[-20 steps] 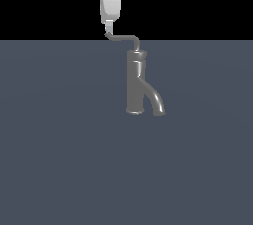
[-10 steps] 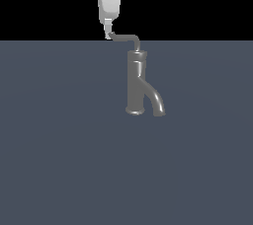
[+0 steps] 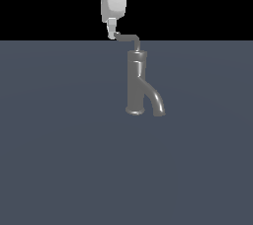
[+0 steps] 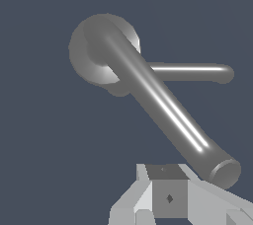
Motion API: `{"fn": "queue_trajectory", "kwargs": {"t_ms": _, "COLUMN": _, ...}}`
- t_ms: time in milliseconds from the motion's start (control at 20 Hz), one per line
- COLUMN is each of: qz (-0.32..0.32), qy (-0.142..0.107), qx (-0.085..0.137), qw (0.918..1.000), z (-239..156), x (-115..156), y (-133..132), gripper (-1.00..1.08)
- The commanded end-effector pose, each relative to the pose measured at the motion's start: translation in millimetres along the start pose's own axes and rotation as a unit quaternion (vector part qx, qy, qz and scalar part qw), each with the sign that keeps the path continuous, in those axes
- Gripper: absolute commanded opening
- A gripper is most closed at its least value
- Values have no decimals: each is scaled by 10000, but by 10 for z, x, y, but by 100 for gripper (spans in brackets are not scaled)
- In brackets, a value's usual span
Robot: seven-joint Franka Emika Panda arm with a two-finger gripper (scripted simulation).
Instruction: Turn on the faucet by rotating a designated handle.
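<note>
The faucet [image 3: 136,83] stands upright on the grey surface [image 3: 59,160], a little above the middle of the exterior view. It is a grey metal cylinder with a wider ring at its base, and a thick spout [image 3: 155,98] leaves its side and curves down toward the exterior view's right, ending just above the surface.

From the top cap of the faucet rises the handle [image 3: 129,39], a thin bent lever. It goes up a little, then runs level toward the exterior view's left, and its tip turns up at the end.

The gripper [image 3: 112,30] comes down from the top edge of the exterior view, white and light grey, and its lower end is right at the upturned tip of the handle. It seems to touch the tip, but from this view I cannot say it for sure.

In the wrist view the camera looks down on the faucet [image 4: 101,54]. The handle [image 4: 163,110] shows as a thick bright bar that runs from the round cap to a blunt end close beside the gripper [image 4: 168,194]. The spout [image 4: 192,72] shows as a thinner bar behind it, pointing another way.

The jaws: only a grey block and pale angled parts show at the picture's edge, so I cannot tell how far they are open or whether they hold the handle.
</note>
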State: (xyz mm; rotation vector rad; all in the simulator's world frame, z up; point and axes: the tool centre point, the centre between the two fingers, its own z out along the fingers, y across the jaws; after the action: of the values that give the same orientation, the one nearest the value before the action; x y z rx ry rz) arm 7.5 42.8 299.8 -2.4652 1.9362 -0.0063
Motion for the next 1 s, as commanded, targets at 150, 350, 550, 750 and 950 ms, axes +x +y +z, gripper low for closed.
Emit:
{"fn": "queue_trajectory", "kwargs": {"t_ms": 150, "qz": 88, "qy": 7, "qx": -29, "qw": 10000, "z": -1, "x": 243, "y": 221, "gripper": -100}}
{"fn": "queue_trajectory", "kwargs": {"t_ms": 350, "qz": 96, "qy": 6, "qx": -34, "qw": 9999, "z": -2, "x": 356, "y": 358, "gripper": -100}}
{"fn": "queue_trajectory", "kwargs": {"t_ms": 550, "qz": 103, "qy": 6, "qx": -39, "qw": 9999, "z": -4, "x": 472, "y": 499, "gripper": -100}}
{"fn": "queue_trajectory", "kwargs": {"t_ms": 750, "qz": 20, "qy": 8, "qx": -24, "qw": 10000, "z": -4, "x": 466, "y": 441, "gripper": -100}}
{"fn": "queue_trajectory", "kwargs": {"t_ms": 950, "qz": 44, "qy": 7, "qx": -28, "qw": 10000, "z": -5, "x": 704, "y": 473, "gripper": -100}}
